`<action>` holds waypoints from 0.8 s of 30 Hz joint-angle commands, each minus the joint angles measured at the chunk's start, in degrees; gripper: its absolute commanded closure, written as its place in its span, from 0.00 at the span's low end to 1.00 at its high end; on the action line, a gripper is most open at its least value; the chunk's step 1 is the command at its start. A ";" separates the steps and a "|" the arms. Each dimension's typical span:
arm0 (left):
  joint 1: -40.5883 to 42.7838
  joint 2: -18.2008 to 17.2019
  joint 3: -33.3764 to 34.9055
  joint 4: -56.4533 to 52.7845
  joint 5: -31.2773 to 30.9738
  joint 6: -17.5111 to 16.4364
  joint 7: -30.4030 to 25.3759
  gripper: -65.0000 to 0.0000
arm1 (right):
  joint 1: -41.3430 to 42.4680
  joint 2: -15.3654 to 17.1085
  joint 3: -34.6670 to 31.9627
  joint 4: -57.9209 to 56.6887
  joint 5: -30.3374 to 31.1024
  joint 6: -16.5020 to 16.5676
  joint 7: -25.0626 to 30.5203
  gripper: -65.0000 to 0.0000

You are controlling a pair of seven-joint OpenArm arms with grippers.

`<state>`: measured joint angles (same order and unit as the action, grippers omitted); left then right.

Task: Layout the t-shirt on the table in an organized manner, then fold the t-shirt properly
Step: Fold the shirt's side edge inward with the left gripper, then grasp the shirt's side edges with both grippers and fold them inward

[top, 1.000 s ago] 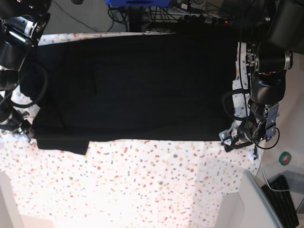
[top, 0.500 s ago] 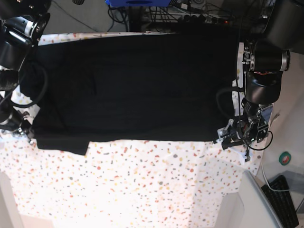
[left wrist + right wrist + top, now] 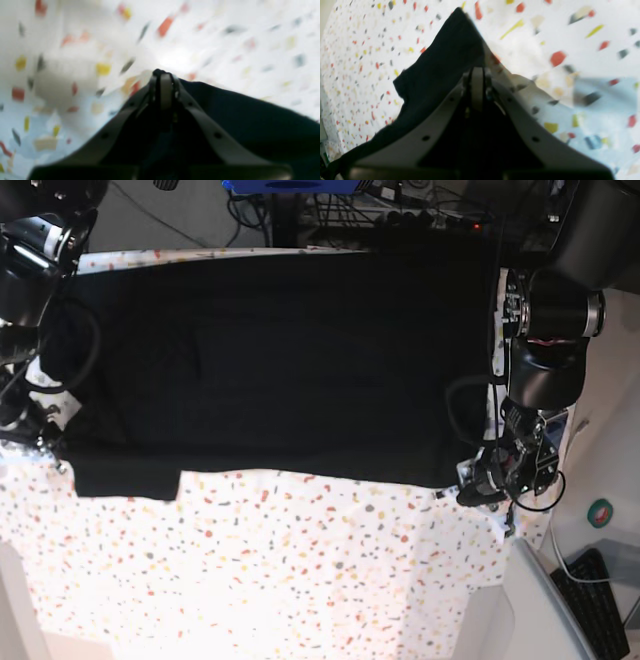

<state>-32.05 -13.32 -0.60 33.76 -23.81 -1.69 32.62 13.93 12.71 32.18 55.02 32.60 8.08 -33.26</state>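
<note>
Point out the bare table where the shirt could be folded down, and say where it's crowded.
The widest free patch is the speckled table in front of the t-shirt's near hem, between the two arms. The far half is fully covered by the shirt. It is crowded at both near corners: the left claw and the right claw are each shut on the cloth there.

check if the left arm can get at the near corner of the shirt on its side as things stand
Yes, it looks so: the left fingers are already shut on the black shirt at that corner, right at the edge over the speckled table. Nothing sits between them in the wrist view.
</note>
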 commanded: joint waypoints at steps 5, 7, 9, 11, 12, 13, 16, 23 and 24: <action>-3.68 -0.61 -0.06 2.59 -0.14 -0.11 -0.84 1.00 | 2.29 3.42 -7.44 0.49 0.76 7.18 7.63 1.00; -4.03 -0.52 -0.06 2.95 -0.14 -0.11 -0.75 1.00 | 2.37 3.42 -9.72 0.49 0.76 7.18 11.85 1.00; -4.03 -0.52 -0.06 3.12 -0.14 -0.11 -0.75 1.00 | 2.37 3.51 -11.04 0.40 0.76 7.26 14.66 1.00; -4.03 -0.52 -0.06 3.12 -0.14 -0.11 -0.75 1.00 | 2.37 4.13 -12.45 0.40 0.76 7.26 16.86 1.00; -4.03 -0.52 -0.06 3.12 -0.14 -0.11 -0.75 1.00 | 2.46 4.48 -13.77 0.14 0.76 7.26 17.91 1.00; -4.03 -0.52 -0.06 3.12 -0.14 -0.11 -0.75 1.00 | 2.46 4.83 -15.35 -0.65 0.76 7.26 19.15 1.00; -4.03 -0.52 -0.06 3.12 -0.14 -0.11 -0.75 1.00 | 2.64 5.00 -18.51 -3.38 0.76 7.26 23.37 1.00; -4.03 -1.05 -0.06 3.12 -0.14 -0.20 0.65 1.00 | 3.17 8.70 -26.25 -12.26 0.76 7.26 37.61 1.00; -4.03 -1.05 -0.06 3.21 -0.14 -0.55 1.62 1.00 | 3.25 9.22 -27.66 -13.31 0.76 7.26 38.93 1.00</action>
<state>-34.20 -13.78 -0.60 35.86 -23.86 -1.76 35.11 15.53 21.39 4.21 40.75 32.82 15.00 4.43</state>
